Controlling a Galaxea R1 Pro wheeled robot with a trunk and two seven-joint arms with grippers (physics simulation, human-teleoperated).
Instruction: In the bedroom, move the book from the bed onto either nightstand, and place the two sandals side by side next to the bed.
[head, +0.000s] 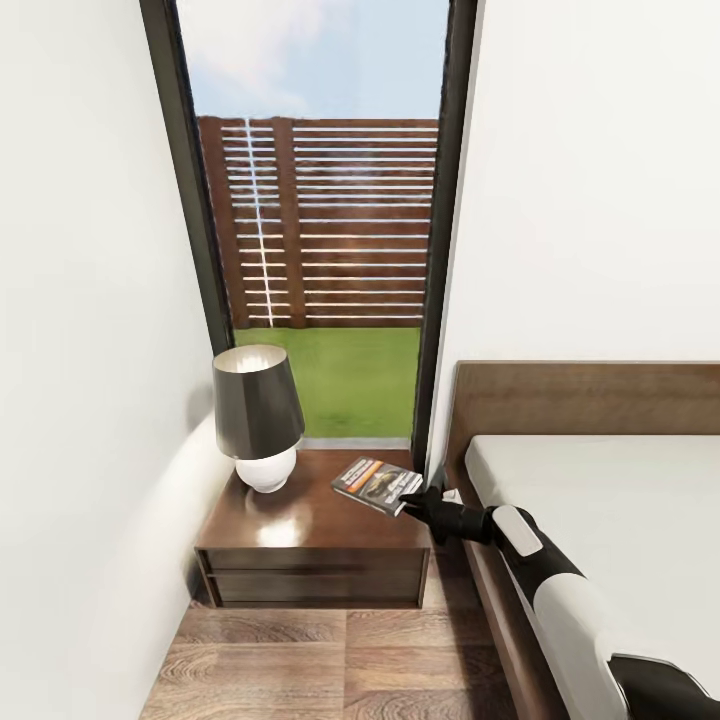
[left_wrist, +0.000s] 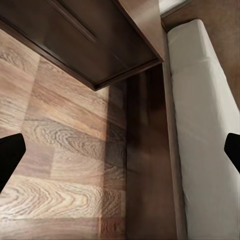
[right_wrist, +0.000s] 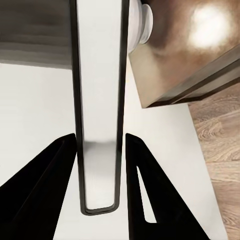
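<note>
Book going down on the nightstand, right claw gripping it.

From the left: lamp (head: 258, 415) sits on the nightstand (head: 300, 525) w/ its dark shade; just right of it the book (head: 377, 484) lies near the stand's right rear corner, apparently resting on the top or a hair above it, can't tell which. The right claw (head: 418, 500) grips its near right edge; in the right wrist view the book (right_wrist: 99, 115) shows edge-on between the two fingers, which sit close on either side. Right again, the bed (head: 600, 490), mattress bare where visible. Left claw (left_wrist: 120, 155) hangs spread apart, holding nothing, over the floor btwn nightstand and bed frame. Step in hand: placing the book. Next move prob. calls for releasing once it's flat, then backing out w/o dragging it. Sandals yet to be done.
</note>
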